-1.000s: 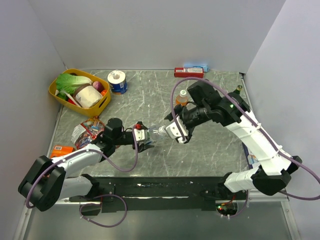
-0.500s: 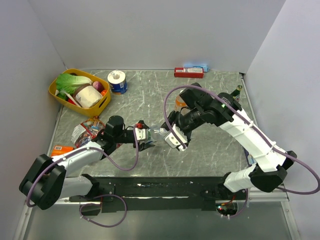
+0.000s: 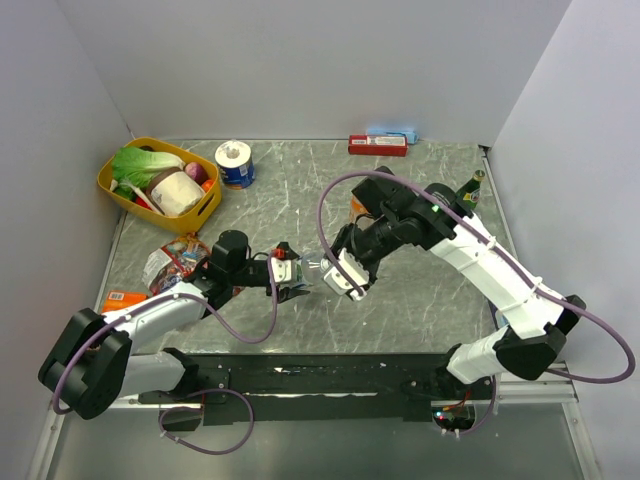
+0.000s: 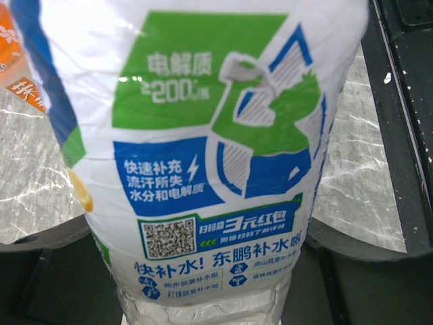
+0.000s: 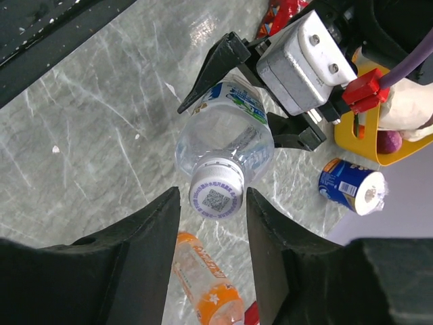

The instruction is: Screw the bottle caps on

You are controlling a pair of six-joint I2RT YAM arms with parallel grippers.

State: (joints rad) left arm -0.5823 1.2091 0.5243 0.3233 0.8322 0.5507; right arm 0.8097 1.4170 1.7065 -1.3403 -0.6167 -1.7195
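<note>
White round plastic screw cap (image 5: 216, 196) sits on the neck of the clear plastic water bottle with the blue-white label (image 4: 203, 169), mid-table, toward the near side. Left gripper (image 3: 294, 279) pinches the bottle's body. The long axis runs left–right, neck pointing right. Right gripper (image 5: 213, 193) meets the cap end-on — fingers spread either side, a thin gap showing, not yet pinching. Judged next: close, then twist about that axis.

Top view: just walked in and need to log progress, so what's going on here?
The left gripper holds the water bottle by its labelled body. The right gripper faces its neck, fingers on either side of the white cap with slim gaps showing, so not yet gripped. The orange bottle sits apart.
</note>
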